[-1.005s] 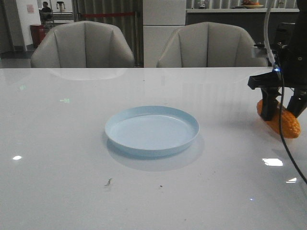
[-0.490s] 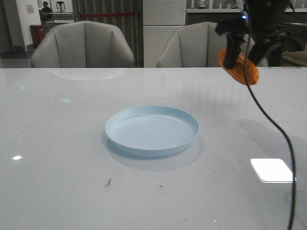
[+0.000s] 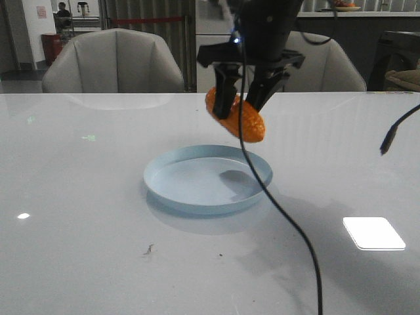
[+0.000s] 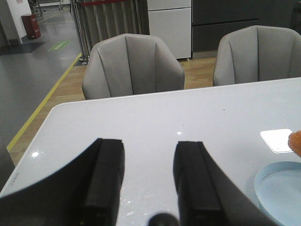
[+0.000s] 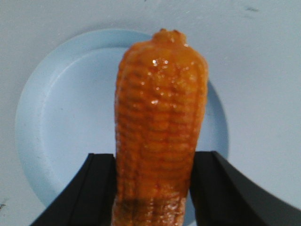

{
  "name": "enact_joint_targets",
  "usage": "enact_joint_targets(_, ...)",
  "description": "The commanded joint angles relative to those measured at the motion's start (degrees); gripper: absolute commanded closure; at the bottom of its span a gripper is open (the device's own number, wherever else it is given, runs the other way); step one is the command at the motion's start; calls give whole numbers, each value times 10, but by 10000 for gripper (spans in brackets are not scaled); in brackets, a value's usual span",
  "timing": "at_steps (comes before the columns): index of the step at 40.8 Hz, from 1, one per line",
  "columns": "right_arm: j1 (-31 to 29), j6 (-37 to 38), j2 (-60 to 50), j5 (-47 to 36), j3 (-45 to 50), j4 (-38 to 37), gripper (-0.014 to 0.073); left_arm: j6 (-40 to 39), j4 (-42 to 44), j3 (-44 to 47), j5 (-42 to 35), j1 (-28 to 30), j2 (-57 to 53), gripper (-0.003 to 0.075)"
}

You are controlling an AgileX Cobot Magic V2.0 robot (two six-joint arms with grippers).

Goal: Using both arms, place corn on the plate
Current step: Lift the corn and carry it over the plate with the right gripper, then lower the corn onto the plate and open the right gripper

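Note:
The orange corn (image 3: 248,125) hangs tilted in the air, gripped by my right gripper (image 3: 239,108), over the far part of the pale-blue plate (image 3: 197,187). In the right wrist view the corn (image 5: 160,103) sits between the two black fingers of the right gripper (image 5: 154,160), with the plate (image 5: 70,108) straight below it. My left gripper (image 4: 148,145) is open and empty above bare white table, out of the front view. The plate's rim (image 4: 282,188) and the corn's tip (image 4: 296,141) show at the edge of the left wrist view.
A black cable (image 3: 282,216) hangs from the right arm across the plate's right side to the front edge. Another cable end (image 3: 390,138) dangles at the right. Two grey chairs (image 3: 115,62) stand behind the table. A small dark speck (image 3: 148,249) lies in front of the plate.
My right gripper has lifted the corn off the table at the far right and carried it left, to above the plate. The plate has not moved.

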Motion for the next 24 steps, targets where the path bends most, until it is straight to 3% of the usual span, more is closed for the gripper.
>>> enact_joint_targets(1,13,-6,-18,-3,-19,6,370,-1,-5,-15,-47,0,4,395)
enact_joint_targets(7,23,-6,11,18,-21,6,333,-1,-5,-15,-47,0,4,394)
enact_joint_targets(17,23,-5,22,29,-24,9,57,-1,-5,-15,-47,0,4,395)
enact_joint_targets(24,23,-5,22,28,-45,28,-14,-1,-5,-15,-47,0,4,395)
